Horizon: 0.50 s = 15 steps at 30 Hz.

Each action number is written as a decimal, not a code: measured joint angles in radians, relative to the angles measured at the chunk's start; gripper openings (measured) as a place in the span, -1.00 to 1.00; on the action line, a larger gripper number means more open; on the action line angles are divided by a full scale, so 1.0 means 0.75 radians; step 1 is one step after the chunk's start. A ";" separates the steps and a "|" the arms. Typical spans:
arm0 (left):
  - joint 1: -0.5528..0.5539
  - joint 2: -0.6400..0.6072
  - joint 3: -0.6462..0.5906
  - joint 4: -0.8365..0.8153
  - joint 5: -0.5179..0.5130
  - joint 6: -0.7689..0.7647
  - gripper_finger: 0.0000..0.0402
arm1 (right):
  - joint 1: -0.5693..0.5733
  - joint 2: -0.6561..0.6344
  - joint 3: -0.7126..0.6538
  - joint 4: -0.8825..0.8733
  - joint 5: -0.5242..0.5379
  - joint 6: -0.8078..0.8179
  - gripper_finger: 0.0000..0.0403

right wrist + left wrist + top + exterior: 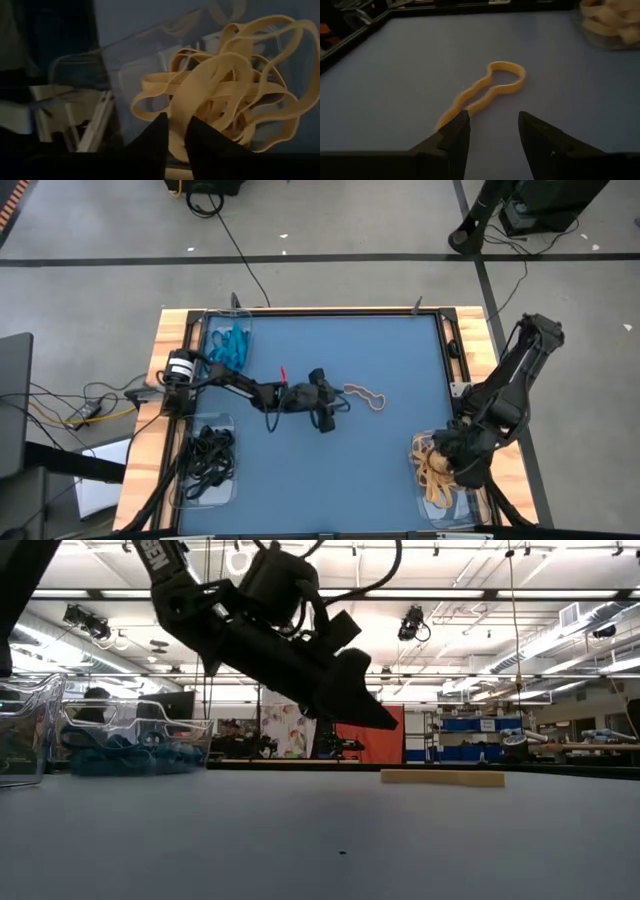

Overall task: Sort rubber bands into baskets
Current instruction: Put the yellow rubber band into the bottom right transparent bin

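Note:
One tan rubber band (365, 396) lies flat and pinched into a narrow loop in the middle of the blue table (330, 480). My left gripper (492, 135) hangs open just above the table. Its fingertips stand at the band's near end (445, 120), clear of the surface in the low view. At the near right, my right gripper (177, 127) points down over a clear basket (440, 515) heaped with tan bands (235, 95). Its fingertips stand a narrow gap apart. My right gripper comes from above at the heap in the basket. A broad tan band (200, 85) runs down into the narrow gap between its fingertips. Whether the fingers touch it I cannot tell.
A clear basket of teal bands (230, 340) stands at the far left corner, and one of black bands (210, 460) at the near left. Wooden rails (160, 350) edge the table. Bare blue surface lies between the baskets.

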 joint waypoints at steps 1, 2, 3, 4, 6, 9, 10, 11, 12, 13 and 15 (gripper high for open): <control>0.015 0.000 0.000 0.000 0.010 0.013 -0.14 | 0.000 0.019 0.000 -0.005 0.000 0.000 -0.62; 0.034 0.000 0.000 -0.002 0.028 0.023 -0.14 | 0.000 0.037 0.000 -0.005 0.000 0.002 -0.57; 0.054 0.000 0.000 -0.004 0.050 0.037 -0.14 | 0.000 0.053 0.000 -0.004 0.000 0.007 -0.52; 0.073 0.005 0.000 0.001 0.072 0.041 -0.14 | 0.000 0.069 0.000 -0.001 -0.002 0.010 -0.47; 0.112 0.020 0.002 0.022 0.138 0.042 -0.14 | -0.001 0.094 0.000 0.013 -0.013 0.011 -0.38; 0.162 0.061 0.009 0.046 0.211 0.045 -0.14 | -0.001 0.113 0.000 0.045 -0.042 0.011 -0.28; 0.176 0.073 0.008 0.042 0.222 0.047 -0.14 | -0.001 0.113 0.000 0.054 -0.043 0.010 -0.26; 0.187 0.092 0.014 0.049 0.236 0.052 -0.14 | -0.001 0.109 0.000 0.063 -0.043 0.010 -0.25; 0.197 0.111 0.028 0.050 0.251 0.064 -0.14 | -0.001 0.103 0.000 0.082 -0.044 0.009 -0.24; 0.204 0.128 0.037 0.049 0.265 0.081 -0.14 | -0.001 0.099 0.000 0.099 -0.042 0.009 -0.23; 0.214 0.168 0.068 0.044 0.292 0.103 -0.14 | -0.002 0.091 0.000 0.124 -0.043 0.008 -0.24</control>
